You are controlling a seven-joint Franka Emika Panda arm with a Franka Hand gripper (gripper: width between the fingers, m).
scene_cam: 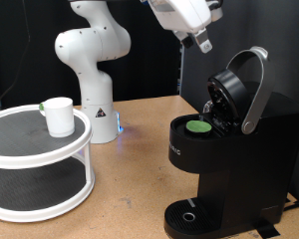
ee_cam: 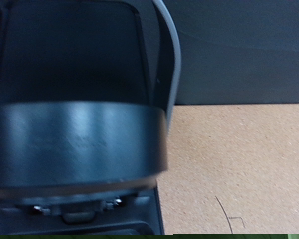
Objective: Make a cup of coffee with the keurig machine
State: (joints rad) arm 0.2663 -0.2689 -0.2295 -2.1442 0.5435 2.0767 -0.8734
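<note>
Close up in the wrist view, the raised black lid, edged by its arched grey handle [ee_cam: 85,139], fills most of the frame, blurred, with bare tan table [ee_cam: 239,169] beyond it; no fingers show there. Gripper [scene_cam: 202,43] hangs at the exterior view's top, just above and slightly to the exterior view's left of the raised lid [scene_cam: 229,95], apart from it, nothing between the fingers; jaws standing apart, though the gap is too small and angled to read how wide. Directly below the jaws: keurig machine [scene_cam: 229,149], lid tipped up and back, handle standing high to the exterior view's right of the fingers. Under the lid and lower than the jaws, the pod chamber is exposed with a green-topped pod [scene_cam: 199,126] seated in it. Further down, round drip base [scene_cam: 194,214] has no mug on it. Well away from the jaws, toward the exterior view's left, the cup [scene_cam: 59,116] sits upright on the top tier of a white two-tier round stand [scene_cam: 40,169], a small green bit [scene_cam: 41,107] just beside it. White arm base [scene_cam: 93,70] stands between stand and machine. Judgement: pod looks loaded, lid not yet closed, so the step in hand is the lid; the cup is not yet under the spout. Closing would call for pressing the handle down and forward along its arc without slipping off the curved bar
</note>
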